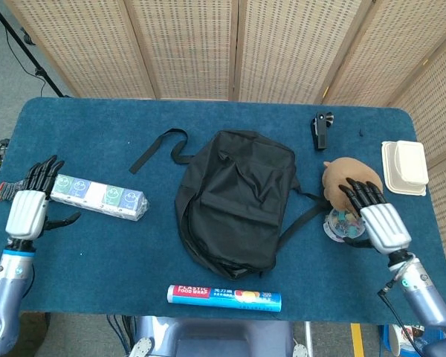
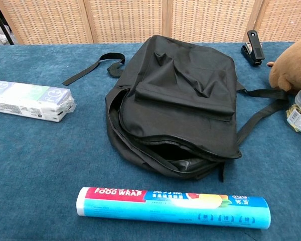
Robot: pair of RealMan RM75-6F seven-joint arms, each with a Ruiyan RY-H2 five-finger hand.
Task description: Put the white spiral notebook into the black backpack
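— What does the head view show?
— The black backpack (image 1: 234, 201) lies mid-table. The left hand (image 1: 30, 210) sits at the left edge beside the tissue pack (image 1: 98, 197), fingers spread, empty. The right hand (image 1: 377, 222) hovers over the clear jar (image 1: 337, 225) below the brown plush toy (image 1: 351, 184), fingers apart, grasping nothing.
— And the chest view?
— No hands. The backpack's zipper gapes toward the plastic wrap roll (image 2: 173, 207); the interior is dark, so the white spiral notebook cannot be made out.
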